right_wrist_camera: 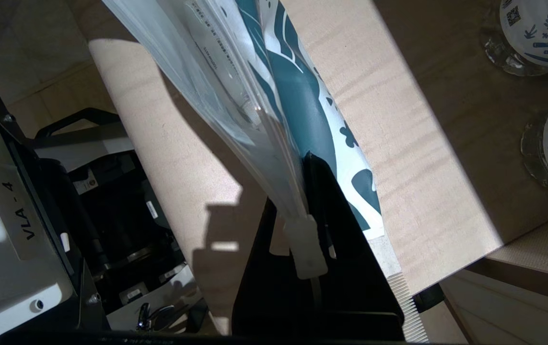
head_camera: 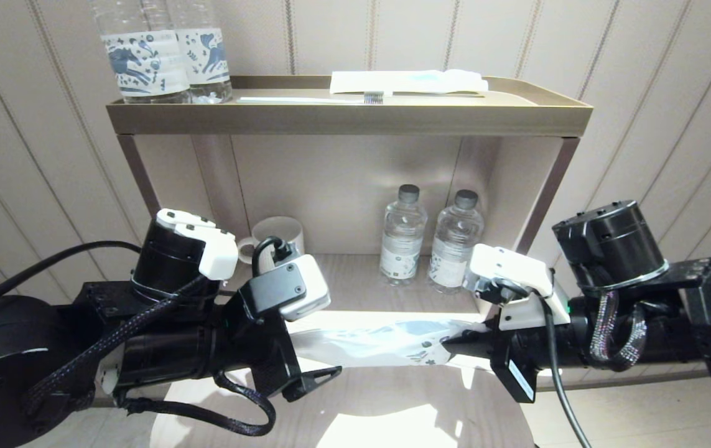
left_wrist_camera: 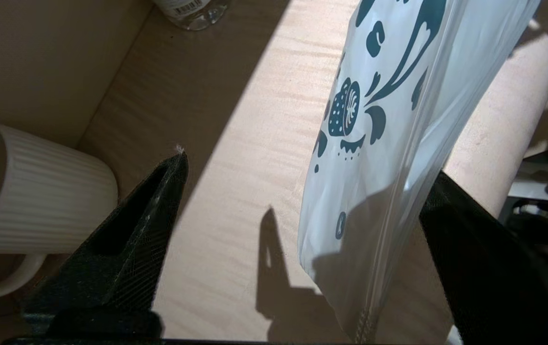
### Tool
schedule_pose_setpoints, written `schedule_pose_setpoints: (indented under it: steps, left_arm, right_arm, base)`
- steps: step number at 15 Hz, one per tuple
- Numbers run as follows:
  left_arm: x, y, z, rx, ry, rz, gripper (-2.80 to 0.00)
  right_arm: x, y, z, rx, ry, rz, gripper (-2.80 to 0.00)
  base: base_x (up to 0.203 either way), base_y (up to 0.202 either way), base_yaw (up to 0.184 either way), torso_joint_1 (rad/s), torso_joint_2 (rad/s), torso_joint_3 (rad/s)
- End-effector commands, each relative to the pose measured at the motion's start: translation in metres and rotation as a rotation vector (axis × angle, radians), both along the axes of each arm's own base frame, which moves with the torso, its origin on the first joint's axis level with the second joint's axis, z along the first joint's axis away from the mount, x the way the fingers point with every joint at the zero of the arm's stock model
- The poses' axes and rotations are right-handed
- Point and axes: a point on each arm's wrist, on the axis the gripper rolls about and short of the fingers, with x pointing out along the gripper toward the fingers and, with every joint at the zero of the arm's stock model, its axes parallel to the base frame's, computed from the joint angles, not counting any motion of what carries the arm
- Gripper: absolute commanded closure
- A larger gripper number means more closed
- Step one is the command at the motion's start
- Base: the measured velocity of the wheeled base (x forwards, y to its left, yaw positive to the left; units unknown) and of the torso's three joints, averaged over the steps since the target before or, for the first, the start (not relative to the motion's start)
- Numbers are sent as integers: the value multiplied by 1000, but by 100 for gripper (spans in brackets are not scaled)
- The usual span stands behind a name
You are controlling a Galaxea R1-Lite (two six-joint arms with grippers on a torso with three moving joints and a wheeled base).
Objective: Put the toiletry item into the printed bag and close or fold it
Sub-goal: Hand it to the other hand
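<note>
The printed bag (head_camera: 380, 339) is a white translucent pouch with blue leaf print, stretched in the air between both grippers above the wooden shelf board (head_camera: 355, 274). My right gripper (head_camera: 448, 343) is shut on its zipper end, and the white slider tab (right_wrist_camera: 305, 249) sits between the fingers (right_wrist_camera: 331, 206). My left gripper (left_wrist_camera: 309, 167) is open around the bag's other end (left_wrist_camera: 379, 143), which hangs near one finger (left_wrist_camera: 465, 239); whether they touch is unclear. A toothbrush (head_camera: 305, 98) lies on the top shelf.
A white packet with a light-blue stripe (head_camera: 408, 81) and two labelled bottles (head_camera: 162, 50) also stand on the top shelf. On the lower board are a ribbed white mug (head_camera: 277, 233) and two small water bottles (head_camera: 403, 233), behind the bag.
</note>
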Motion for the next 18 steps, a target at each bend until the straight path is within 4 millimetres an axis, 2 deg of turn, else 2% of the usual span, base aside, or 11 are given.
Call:
schedule_pose_setpoints:
  steps: [1,16,17,18]
  left_arm:
    - [0,-1,-2,5,0,-5,0]
    - [-4,1,-9,26,15,-13,0]
    - [-4,1,-8,25,15,-15,0]
    - [-4,1,-8,25,14,-15,0]
  right_arm:
    - [0,0,0,0,-1,3,0]
    - [3,2,-1,-7,4,3,0]
    - [3,2,-3,-10,5,2,-280]
    - [3,2,-2,-11,6,2,-280]
  base:
    - [0,0,0,0,0,0]
    - [0,0,0,0,0,0]
    - [0,0,0,0,0,0]
    - [0,0,0,0,0,0]
